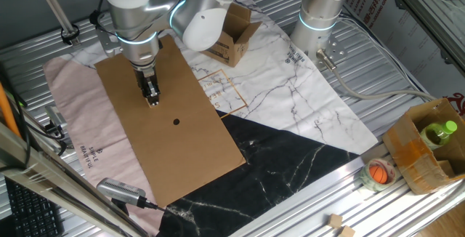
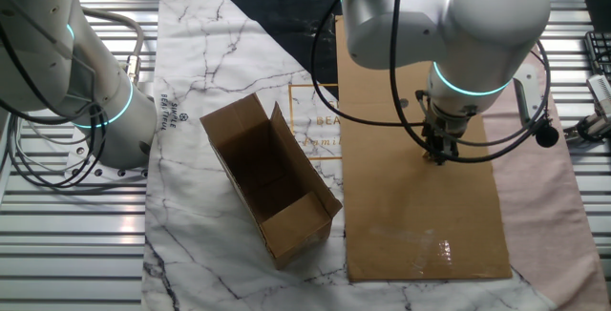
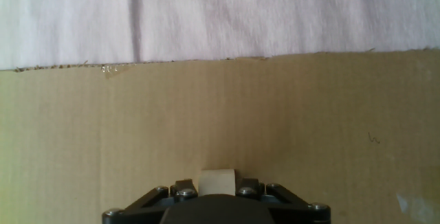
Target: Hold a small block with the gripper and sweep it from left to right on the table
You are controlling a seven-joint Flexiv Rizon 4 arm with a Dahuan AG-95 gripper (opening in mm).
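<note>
Cardboard sheet (image 1: 171, 131), flat and brown, lies on the ribbed silver table (image 1: 407, 55), with soft pink cloth (image 1: 76, 124) at its 9 o'clock side. The slim black gripper (image 1: 152, 100) points down onto it, at 11 o'clock from the round black dot (image 1: 176, 122). Its fingers are closed on the small block (image 3: 217, 181), a pale smooth cube seen in the hand view.

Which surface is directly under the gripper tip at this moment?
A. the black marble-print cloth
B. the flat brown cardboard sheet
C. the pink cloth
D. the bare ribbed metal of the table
B. In both fixed views the gripper points down onto the flat brown cardboard sheet, and the hand view shows the small block between the fingers with cardboard under it and the pink cloth beyond the sheet's edge.
</note>
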